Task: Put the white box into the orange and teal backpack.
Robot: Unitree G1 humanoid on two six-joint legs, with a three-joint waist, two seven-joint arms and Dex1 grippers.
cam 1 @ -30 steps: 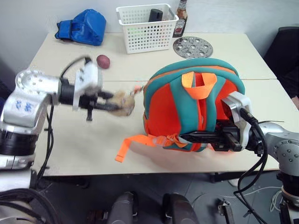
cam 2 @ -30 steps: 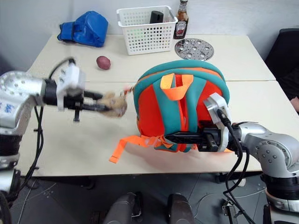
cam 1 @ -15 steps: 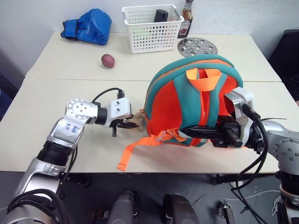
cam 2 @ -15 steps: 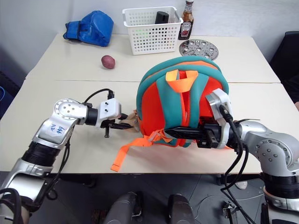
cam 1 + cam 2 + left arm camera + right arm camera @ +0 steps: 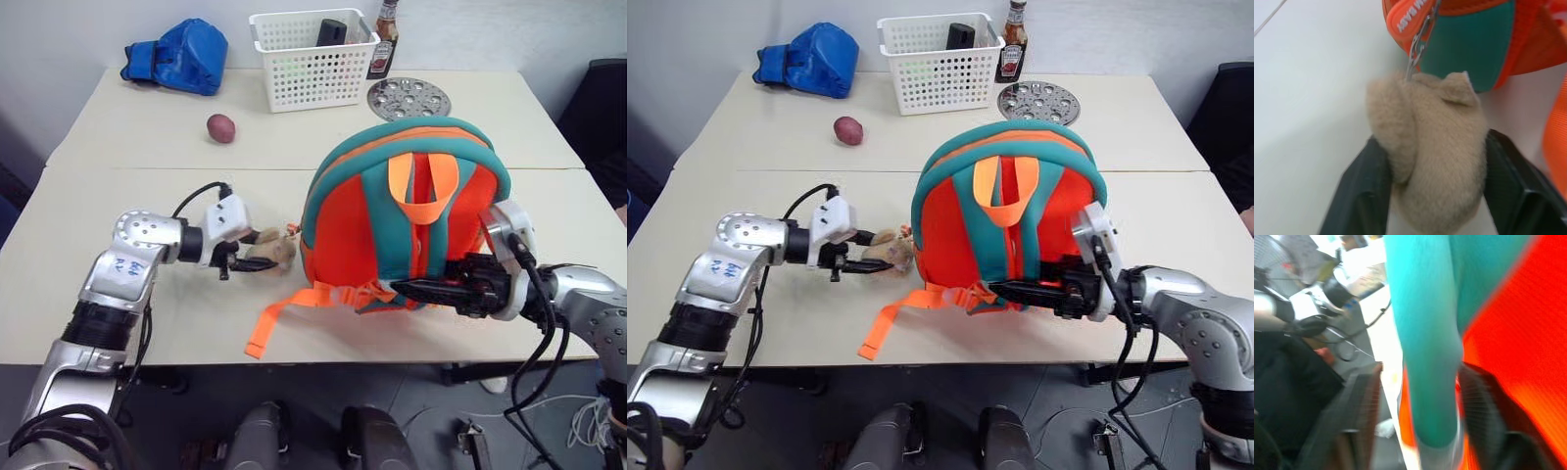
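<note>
The backpack (image 5: 407, 215) stands upright near the table's front edge; the white box isn't visible. The left gripper (image 5: 1425, 196), jaws spread, flanks the plush toy (image 5: 1435, 156) beside the backpack; the right gripper (image 5: 1420, 431), likewise spread, straddles a teal strap (image 5: 1425, 333). Unheld, the backpack could topple forward.

We see the backpack (image 5: 407, 211) upright on the table (image 5: 176, 147), its plush toy (image 5: 271, 253) lying to its left. Behind stand a basket (image 5: 312, 59), a bottle (image 5: 382, 39) and a perforated disc (image 5: 409, 97); a potato (image 5: 220, 127) and boxing glove lie far left.

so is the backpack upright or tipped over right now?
Upright. The backpack stands on its base on the table, orange top loop up, strap side facing the camera.
</note>
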